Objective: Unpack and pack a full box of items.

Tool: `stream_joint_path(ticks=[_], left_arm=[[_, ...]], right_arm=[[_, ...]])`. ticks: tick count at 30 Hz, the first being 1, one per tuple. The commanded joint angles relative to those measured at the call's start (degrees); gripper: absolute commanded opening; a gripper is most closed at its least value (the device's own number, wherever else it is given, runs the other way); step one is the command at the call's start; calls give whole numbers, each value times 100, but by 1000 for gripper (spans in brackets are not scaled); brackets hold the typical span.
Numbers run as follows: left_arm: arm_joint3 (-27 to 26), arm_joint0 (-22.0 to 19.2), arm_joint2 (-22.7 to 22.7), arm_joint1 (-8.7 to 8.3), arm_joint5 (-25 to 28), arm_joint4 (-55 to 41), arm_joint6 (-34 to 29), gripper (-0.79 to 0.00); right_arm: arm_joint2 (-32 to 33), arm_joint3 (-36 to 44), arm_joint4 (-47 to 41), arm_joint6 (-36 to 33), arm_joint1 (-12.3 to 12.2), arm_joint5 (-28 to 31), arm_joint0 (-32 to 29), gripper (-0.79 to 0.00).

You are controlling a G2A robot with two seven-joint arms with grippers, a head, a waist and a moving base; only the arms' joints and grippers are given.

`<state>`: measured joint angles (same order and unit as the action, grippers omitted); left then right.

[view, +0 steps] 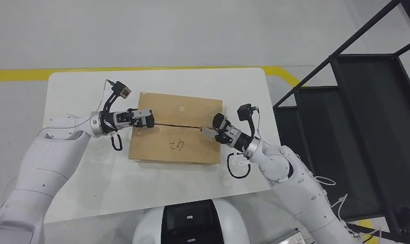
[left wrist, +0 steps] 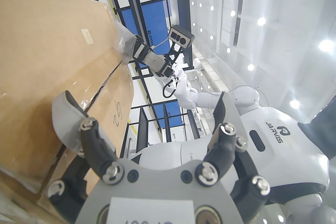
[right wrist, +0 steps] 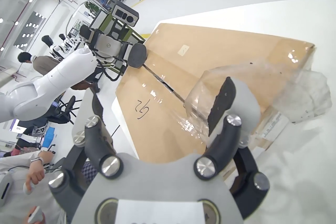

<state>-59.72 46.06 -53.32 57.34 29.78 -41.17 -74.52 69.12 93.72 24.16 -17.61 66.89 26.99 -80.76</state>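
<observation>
Left tool (left wrist: 144,104), its arm stretched low across the counter (view: 77,90), sits at the left end of the box (view: 176,125). Its fingers are spread wide, and one pale rounded pad (left wrist: 64,117) lies on the cardboard beside the seam (view: 179,125). Right tool (right wrist: 160,93) meets the box's opposite end, fingers likewise apart, one pad sheathed in crumpled clear tape (right wrist: 302,96). The box, flat brown cardboard with its flaps closed, rests on the counter.
</observation>
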Motion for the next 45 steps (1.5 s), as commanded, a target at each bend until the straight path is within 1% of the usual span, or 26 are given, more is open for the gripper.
stream_joint_path(ticks=[1, 4, 7, 10, 13, 19, 26, 30, 34, 40, 45], left_arm=[[-4, 18, -20, -5, 2, -21, 3, 0], [-8, 52, -44, -12, 6, -27, 6, 0], [-13, 86, -79, -22, 16, -48, 16, 0], [-28, 119, -120, -35, 12, -61, 12, 0], [-49, 144, -151, -42, 1, -83, 1, 0], [-63, 178, -160, -32, -9, -130, -9, 0], [-43, 159, -146, -8, -5, -125, -5, 0], [-55, 167, -178, 7, 60, -212, 60, 0], [-92, 200, -293, 10, 160, -404, 160, 0], [-100, 282, -637, 6, 281, -966, 281, 0], [-79, 385, -859, 15, 319, -1200, 319, 0]], right_arm=[[-53, -93, -193, -84, 19, -128, 110, 0], [-178, -269, -517, -244, 58, -281, 315, 0], [-268, -366, -756, -260, 94, -268, 482, 0], [-348, -392, -799, -250, 120, -188, 616, 0], [-439, -363, -650, -250, 138, -99, 715, 0], [-593, -242, 28, -161, 148, 94, 760, 0], [-819, -253, 279, -227, 171, 357, 778, 0], [-983, -354, 348, -219, 204, 355, 827, 0], [-1115, -472, 367, -153, 244, 327, 923, 0], [-1308, -575, 220, -86, 316, 253, 1081, 0], [-1476, -703, 46, -66, 390, 123, 1248, 0]])
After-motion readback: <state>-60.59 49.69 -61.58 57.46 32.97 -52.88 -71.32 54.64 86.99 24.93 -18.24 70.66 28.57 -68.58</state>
